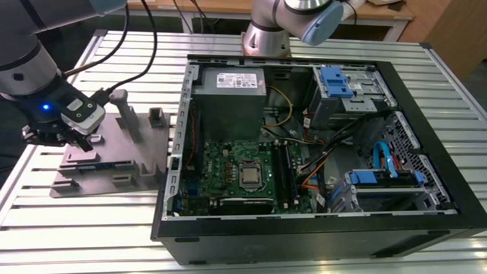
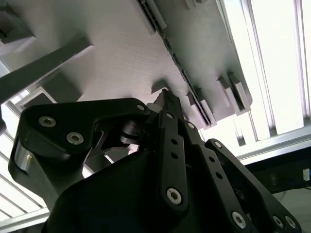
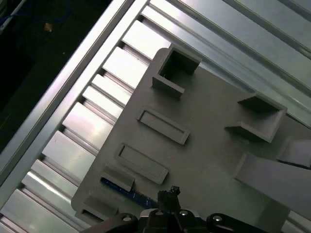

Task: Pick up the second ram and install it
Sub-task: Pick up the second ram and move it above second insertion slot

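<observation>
While drawn together at the tips, with nothing seen between them, the fingers (image 3: 170, 193) hang just beside the middle stretch of the second ram (image 3: 121, 188), a blue strip lying in the grey fixture plate (image 1: 99, 188) on the slatted table (image 1: 61, 234), near the open computer case (image 1: 304, 231).

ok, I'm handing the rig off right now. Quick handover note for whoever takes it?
Gripper: low over the grey fixture plate, on the exterior view's left of the open PC case. In the first wrist view its tip is by the middle stretch of the second ram. It holds nothing.
Second ram: sits in the plate's clips, not lifted.
Done: approach to the ram.
Left: pickup, then install in the motherboard slots.
</observation>
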Controlling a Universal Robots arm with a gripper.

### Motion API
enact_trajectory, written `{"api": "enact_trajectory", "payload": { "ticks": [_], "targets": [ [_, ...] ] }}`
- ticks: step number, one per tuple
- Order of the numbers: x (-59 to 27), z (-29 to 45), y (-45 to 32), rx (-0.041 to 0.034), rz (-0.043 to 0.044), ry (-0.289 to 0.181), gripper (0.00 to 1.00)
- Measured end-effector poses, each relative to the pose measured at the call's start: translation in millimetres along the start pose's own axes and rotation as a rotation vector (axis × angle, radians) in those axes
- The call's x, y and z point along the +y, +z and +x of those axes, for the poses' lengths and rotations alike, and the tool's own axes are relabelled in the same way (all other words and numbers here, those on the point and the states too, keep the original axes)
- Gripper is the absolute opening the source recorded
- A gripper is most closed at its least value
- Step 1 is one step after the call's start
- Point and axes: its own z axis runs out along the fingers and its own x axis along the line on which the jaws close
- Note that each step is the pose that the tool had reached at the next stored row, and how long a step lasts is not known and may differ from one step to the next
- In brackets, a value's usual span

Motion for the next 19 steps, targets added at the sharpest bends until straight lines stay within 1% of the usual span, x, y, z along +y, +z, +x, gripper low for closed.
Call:
{"api": "enact_trajectory", "payload": {
  "ticks": [19],
  "targets": [
    [0.0, 0.0, 0.1, 0.0130, -0.0063, -0.275, 0.11]
  ]
}}
